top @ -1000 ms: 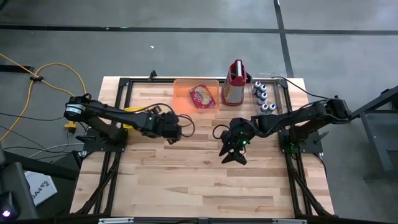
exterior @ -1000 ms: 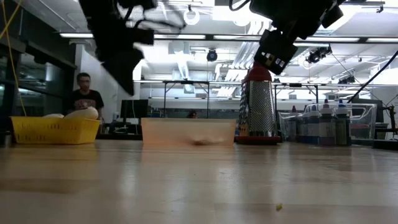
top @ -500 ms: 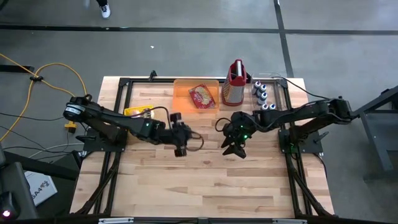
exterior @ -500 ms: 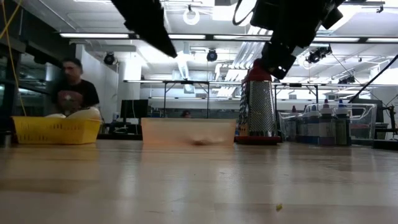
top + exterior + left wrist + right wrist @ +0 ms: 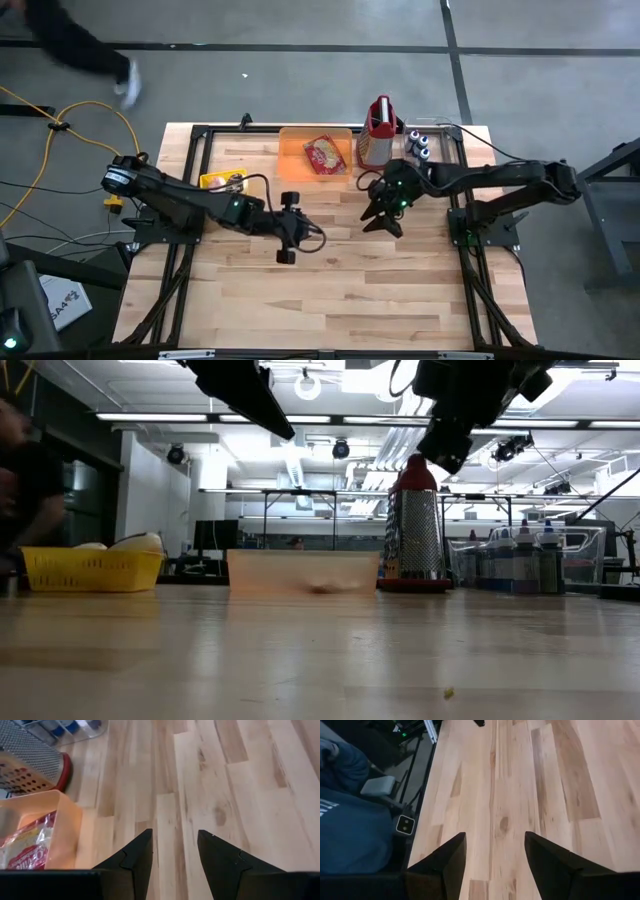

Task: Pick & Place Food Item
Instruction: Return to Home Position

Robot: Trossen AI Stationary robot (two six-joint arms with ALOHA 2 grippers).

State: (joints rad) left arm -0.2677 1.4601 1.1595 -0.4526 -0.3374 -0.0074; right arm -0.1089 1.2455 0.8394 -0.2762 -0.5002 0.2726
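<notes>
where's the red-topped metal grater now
In the high view the red-topped metal grater stands at the table's far edge, right of centre, between the orange bin and the clear bottle rack.

From above, my left arm covers only the lower part of the yellow bin, partly hiding what lies inside. At tabletop height only pale humps clear its rim, and I cannot tell their colour. A person is a blur, cut off at the edge.

metal grater stands between orange bin and bottles.
</notes>
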